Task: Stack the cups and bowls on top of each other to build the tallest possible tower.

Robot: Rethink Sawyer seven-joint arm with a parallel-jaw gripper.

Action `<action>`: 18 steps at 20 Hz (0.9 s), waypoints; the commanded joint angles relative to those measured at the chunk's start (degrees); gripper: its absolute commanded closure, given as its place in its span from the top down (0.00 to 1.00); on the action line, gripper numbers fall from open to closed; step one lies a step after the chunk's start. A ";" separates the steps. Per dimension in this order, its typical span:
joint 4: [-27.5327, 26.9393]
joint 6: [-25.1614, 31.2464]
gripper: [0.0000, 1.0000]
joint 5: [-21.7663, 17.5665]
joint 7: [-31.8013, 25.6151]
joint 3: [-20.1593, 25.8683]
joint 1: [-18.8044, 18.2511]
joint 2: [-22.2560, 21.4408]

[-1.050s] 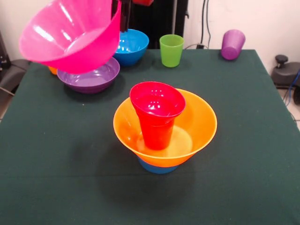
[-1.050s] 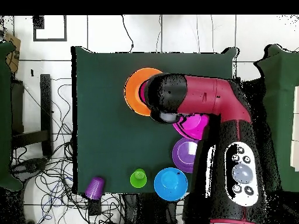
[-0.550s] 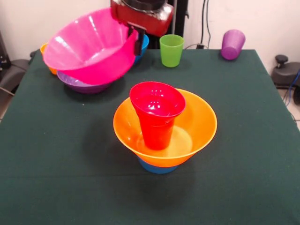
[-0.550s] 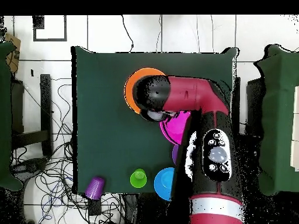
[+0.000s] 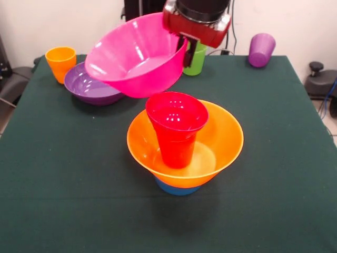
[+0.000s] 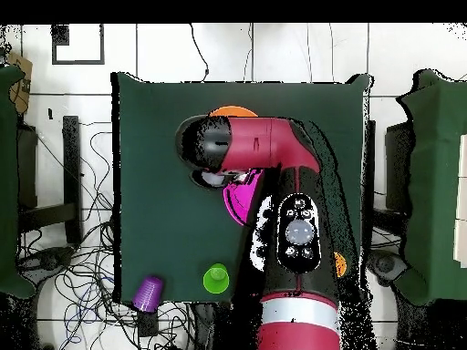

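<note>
The tower stands mid-table in the front view: a small light-blue bowl [image 5: 176, 188] at the bottom, the large orange bowl [image 5: 221, 139] on it, and the red-orange cup [image 5: 176, 126] upright inside. My gripper [image 5: 185, 50] is shut on the rim of the large pink bowl [image 5: 134, 55]. That bowl hangs tilted in the air, just behind and left of the tower. In the overhead view the arm [image 6: 264, 150] covers most of the orange bowl [image 6: 233, 112], and the pink bowl [image 6: 239, 196] shows beside it.
A medium purple bowl [image 5: 89, 85] and a yellow-orange cup [image 5: 60, 62] sit at the back left. The green cup [image 5: 199, 62] is half hidden behind the gripper. A purple cup [image 5: 261, 49] is at the back right corner. Overhead shows the green cup [image 6: 216, 278] and the purple cup [image 6: 148, 293].
The arm has carried the pink bowl rightward in the front view, closer to the tower. The yellow-orange cup is uncovered; the blue bowl is now hidden behind the pink bowl.
</note>
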 commanded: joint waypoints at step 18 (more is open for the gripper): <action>-11.28 19.02 0.00 3.46 6.63 0.88 0.12 -3.93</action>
